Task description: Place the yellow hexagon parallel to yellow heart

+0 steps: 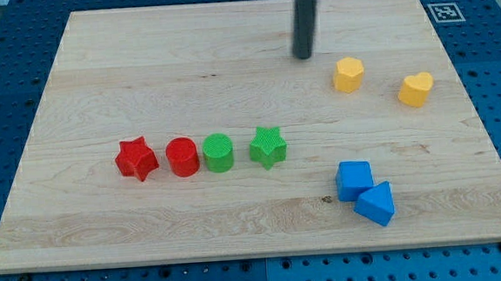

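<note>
Yellow hexagon [348, 73] sits on the wooden counter [142, 77] toward the view's upper right, with the yellow heart [415, 88] near it on the view's right and slightly lower; the two are apart, not touching. My tip [303, 55] rests on the counter just up and to the view's left of the hexagon, close but with a gap of bare wood between them. The rod stands almost upright, dark and smooth, rising out of the view's top edge. It carries no fingers, so no spread or pinch can be told of it.

Both yellow blocks look like matte moulded plastic with flat tops and softly rounded edges. A row of four smooth blocks lies left of centre: a red star [137, 159], a red cylinder [182, 157], a green cylinder [219, 152] and a green star [268, 146], set side by side with small gaps between them. Near the view's lower right, a blue cube [354, 179] touches a blue triangle [375, 203], the triangle lower and to the right.

Pale wood with long horizontal grain makes up the counter. It rests on a blue perforated base [2, 68], and a black-and-white marker [444, 12] sits at its upper right corner.
</note>
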You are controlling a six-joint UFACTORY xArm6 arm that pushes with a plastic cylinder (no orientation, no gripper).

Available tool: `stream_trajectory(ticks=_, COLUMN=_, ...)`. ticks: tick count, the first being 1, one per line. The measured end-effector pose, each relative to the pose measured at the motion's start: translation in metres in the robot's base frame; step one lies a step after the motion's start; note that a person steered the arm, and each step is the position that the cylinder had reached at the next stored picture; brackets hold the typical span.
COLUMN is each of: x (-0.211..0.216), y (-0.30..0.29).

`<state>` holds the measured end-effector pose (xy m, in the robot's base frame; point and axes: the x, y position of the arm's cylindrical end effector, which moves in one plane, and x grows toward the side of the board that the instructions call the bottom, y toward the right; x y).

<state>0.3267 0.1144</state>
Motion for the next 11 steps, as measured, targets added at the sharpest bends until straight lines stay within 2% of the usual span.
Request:
stream_trajectory(ticks=1, x=0.011, y=0.053)
stream_trajectory(ticks=2, x=0.039, y=0.054)
stream_trajectory(ticks=4, x=0.047, y=0.044)
stream_trajectory(ticks=7, x=0.047, y=-0.013)
stream_trajectory(ticks=11, x=0.076, y=-0.018)
